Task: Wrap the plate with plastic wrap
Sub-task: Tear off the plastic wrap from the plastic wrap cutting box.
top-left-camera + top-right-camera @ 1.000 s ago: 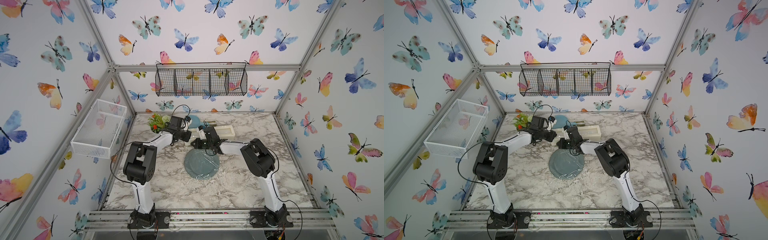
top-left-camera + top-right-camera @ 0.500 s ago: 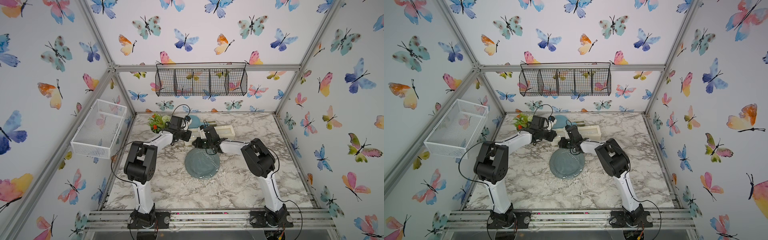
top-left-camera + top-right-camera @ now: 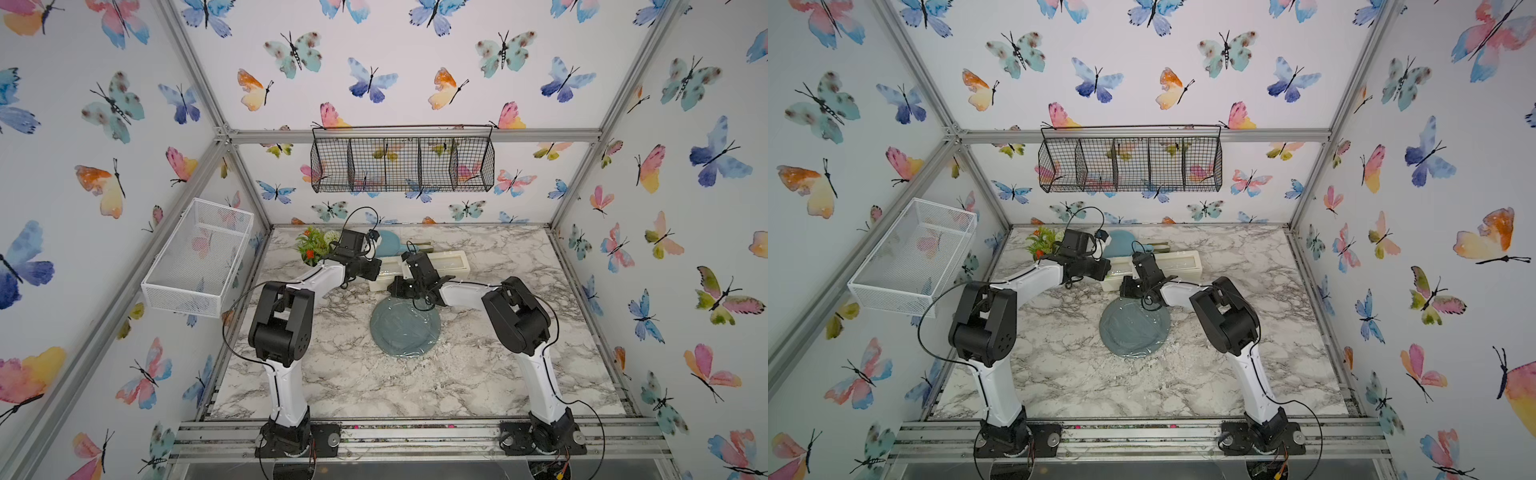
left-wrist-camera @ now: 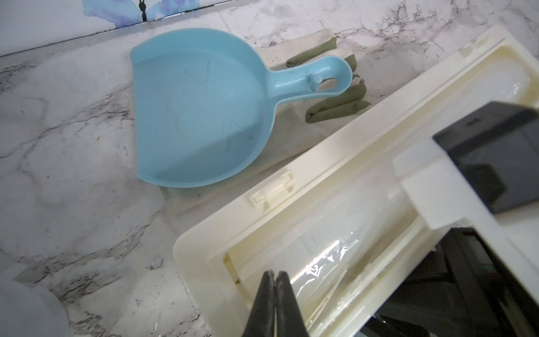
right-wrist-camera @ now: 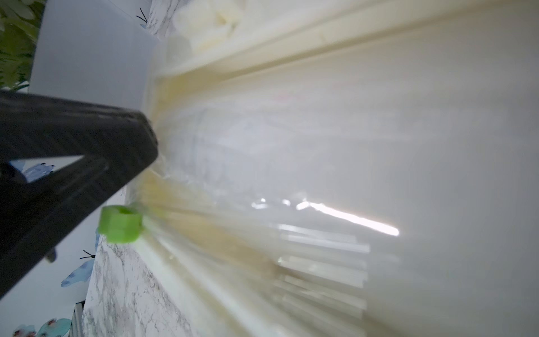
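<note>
My left gripper (image 4: pixel 275 277) is clenched above the thin transparent plastic wrap (image 4: pixel 329 262) in the long cream-white box (image 4: pixel 262 221). The round slate-blue plate (image 3: pixel 405 328) lies film-covered just before the box. My right gripper (image 5: pixel 145 148) is clenched beside the small green slider (image 5: pixel 119 223).

The left gripper (image 4: pixel 275 281), tips pressed together, hangs over the open cream dispenser box (image 4: pixel 192 251), plastic wrap (image 4: pixel 329 256) glinting inside; light-blue dustpan (image 4: pixel 201 116) beside it

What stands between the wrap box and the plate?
Only the right arm's shut jaws, at the gap between box and plate. Glossy wrap already lies across the plate.
</note>
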You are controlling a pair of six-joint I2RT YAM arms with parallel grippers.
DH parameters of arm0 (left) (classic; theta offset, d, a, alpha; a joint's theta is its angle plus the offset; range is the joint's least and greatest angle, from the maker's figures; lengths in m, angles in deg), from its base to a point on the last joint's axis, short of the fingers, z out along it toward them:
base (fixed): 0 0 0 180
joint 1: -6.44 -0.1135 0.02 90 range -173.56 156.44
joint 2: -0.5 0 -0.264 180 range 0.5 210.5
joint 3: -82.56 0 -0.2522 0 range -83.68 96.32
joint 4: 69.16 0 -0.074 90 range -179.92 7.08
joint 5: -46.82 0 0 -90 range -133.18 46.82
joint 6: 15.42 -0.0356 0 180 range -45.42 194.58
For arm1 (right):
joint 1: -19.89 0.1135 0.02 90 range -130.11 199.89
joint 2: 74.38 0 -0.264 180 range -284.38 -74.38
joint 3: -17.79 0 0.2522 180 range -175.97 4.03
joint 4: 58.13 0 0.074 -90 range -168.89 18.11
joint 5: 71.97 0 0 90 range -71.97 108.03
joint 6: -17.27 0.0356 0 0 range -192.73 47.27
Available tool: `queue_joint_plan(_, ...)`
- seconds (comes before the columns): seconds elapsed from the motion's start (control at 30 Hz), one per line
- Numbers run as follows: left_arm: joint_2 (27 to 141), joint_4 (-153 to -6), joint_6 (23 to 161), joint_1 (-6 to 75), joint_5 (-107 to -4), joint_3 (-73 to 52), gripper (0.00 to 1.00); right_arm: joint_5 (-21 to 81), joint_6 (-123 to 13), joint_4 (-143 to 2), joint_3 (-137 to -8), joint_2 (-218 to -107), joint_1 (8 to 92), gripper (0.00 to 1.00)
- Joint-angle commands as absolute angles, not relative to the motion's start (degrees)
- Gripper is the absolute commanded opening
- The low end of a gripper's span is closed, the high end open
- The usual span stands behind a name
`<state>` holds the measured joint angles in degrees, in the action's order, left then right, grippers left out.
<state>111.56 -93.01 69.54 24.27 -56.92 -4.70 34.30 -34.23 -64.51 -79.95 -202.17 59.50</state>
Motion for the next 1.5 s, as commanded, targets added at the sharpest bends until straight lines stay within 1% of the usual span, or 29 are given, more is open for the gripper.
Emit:
queue_joint_plan(0.0,113.26,-96.09,69.86,23.16,-53.46,-5.15,0.08,28.67,-34.91,-72.79,-78.12,-203.39,57.33,0.02)
queue_joint_plan(0.13,113.56,-95.94,70.13,23.06,-53.07,-5.12,0.08,27.06,-35.36,-75.82,-78.23,-203.02,57.26,0.02)
queue_joint_plan(0.27,114.53,-96.00,71.55,23.29,-54.79,-4.04,0.08,26.59,-34.96,-73.70,-74.13,-201.11,57.07,0.02)
queue_joint_plan(0.5,120.72,-96.78,74.02,24.49,-54.36,-1.40,0.09,26.88,-35.11,-72.90,-70.79,-199.35,56.24,0.02)
queue_joint_plan(0.67,122.51,-96.20,75.62,24.45,-53.16,0.35,0.08,27.26,-35.46,-73.18,-71.29,-199.40,55.92,0.02)
queue_joint_plan(0.77,123.63,-99.25,76.69,24.29,-52.68,4.36,0.09,27.58,-35.64,-73.16,-71.84,-199.84,55.83,0.02)
queue_joint_plan(0.87,120.47,-98.02,78.82,23.51,-53.11,3.61,0.10,27.95,-35.89,-73.59,-72.69,-200.56,55.83,0.02)
queue_joint_plan(1.03,108.05,-94.08,81.66,23.10,-55.84,-1.84,0.20,27.96,-36.51,-73.55,-72.96,-200.35,55.83,0.02)
queue_joint_plan(1.13,100.79,-90.42,84.46,23.21,-60.13,-7.75,0.24,28.34,-36.36,-72.91,-72.81,-200.08,55.76,0.02)
queue_joint_plan(1.2,97.48,-87.70,86.90,23.30,-65.30,-11.84,0.26,28.73,-36.17,-72.42,-72.78,-199.98,55.75,0.02)
queue_joint_plan(1.33,94.38,-82.69,91.53,24.54,-72.42,-19.33,0.26,28.97,-36.20,-72.24,-72.96,-199.80,55.75,0.02)
queue_joint_plan(1.47,96.08,-79.88,94.70,24.90,-75.79,-22.41,0.24,29.39,-36.19,-71.97,-72.96,-199.76,55.75,0.02)
